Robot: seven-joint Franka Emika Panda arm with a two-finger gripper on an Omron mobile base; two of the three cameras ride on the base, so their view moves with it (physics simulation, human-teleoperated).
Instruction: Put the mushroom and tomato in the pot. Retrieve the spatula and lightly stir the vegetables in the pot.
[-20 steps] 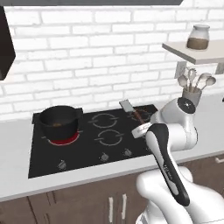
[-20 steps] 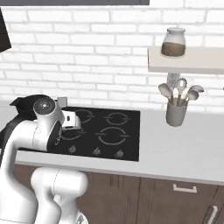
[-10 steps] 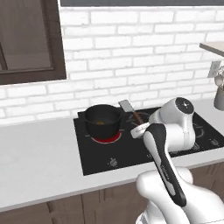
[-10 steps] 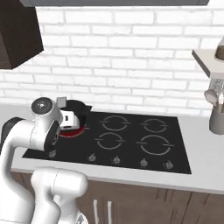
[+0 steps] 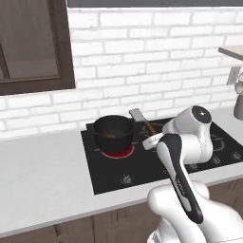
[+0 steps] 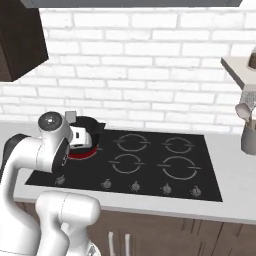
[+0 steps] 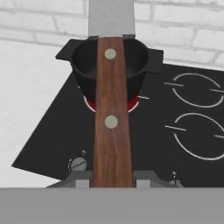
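The black pot stands on the cooktop's glowing red rear-left burner, with small orange-brown vegetables in its dark inside. My gripper is shut on the brown handle of the spatula, whose pale grey blade points up and away just right of the pot. In the hand view the spatula rises from between the fingertips, crossing in front of the pot, blade above its far rim. From the right, the pot sits partly behind my arm and gripper.
The black cooktop has other unlit burners to the right and knobs along its front edge. A utensil holder and a wall shelf are at the far right. White counter lies left of the cooktop, under a dark cabinet.
The whole picture has shifted right: the base has driven left, bringing the pot nearer the centre. The gripper stays shut on the spatula, held the same way.
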